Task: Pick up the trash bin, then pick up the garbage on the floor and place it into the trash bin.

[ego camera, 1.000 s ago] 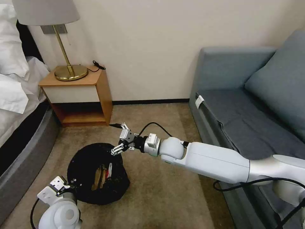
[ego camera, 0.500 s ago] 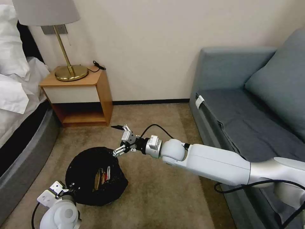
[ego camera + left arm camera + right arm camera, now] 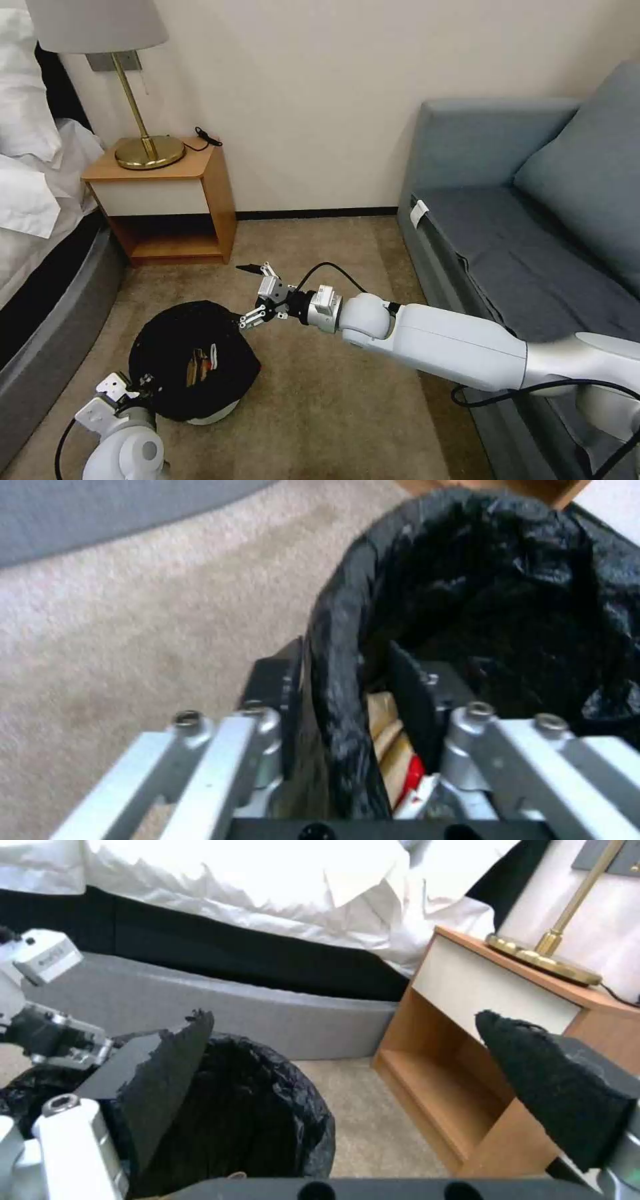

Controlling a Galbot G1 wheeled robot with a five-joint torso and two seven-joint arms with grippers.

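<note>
Beige carpet [image 3: 320, 413] covers the floor of a bedroom corner, with a wooden nightstand [image 3: 170, 200] against the wall, a brass lamp [image 3: 137, 133] on top of it, a bed [image 3: 40, 220] along the left edge and a grey-blue sofa [image 3: 527, 233] on the right. From the head camera I see the trash bin [image 3: 190, 363] on the carpet in front of the nightstand, tilted so that a bit of its white body peeks out below the black bag. Inside it lie some garbage pieces [image 3: 200, 363], brown with a touch of red and white. My left gripper [image 3: 137, 390] sits at the near rim of the bin, low at the left. My right gripper [image 3: 257, 297] reaches in from the right and hangs just beyond the bin's far rim, its fingers spread with nothing between them.

On the left wrist camera, the left gripper [image 3: 347, 680] has one black pad outside the bin's wall and the other inside, opening around the bag-covered rim of the trash bin [image 3: 480, 595]. Brown and red garbage [image 3: 397, 760] shows just inside, next to the inner pad.

On the right wrist camera, the right gripper [image 3: 347, 1075] is wide apart and holds nothing; its two black pads [image 3: 553, 1080] frame the nightstand [image 3: 480, 1040] and the bed's white sheets [image 3: 267, 895]. The trash bin [image 3: 267, 1120] lies below it, and the left gripper [image 3: 73, 1045] shows at the bin's opposite rim.
</note>
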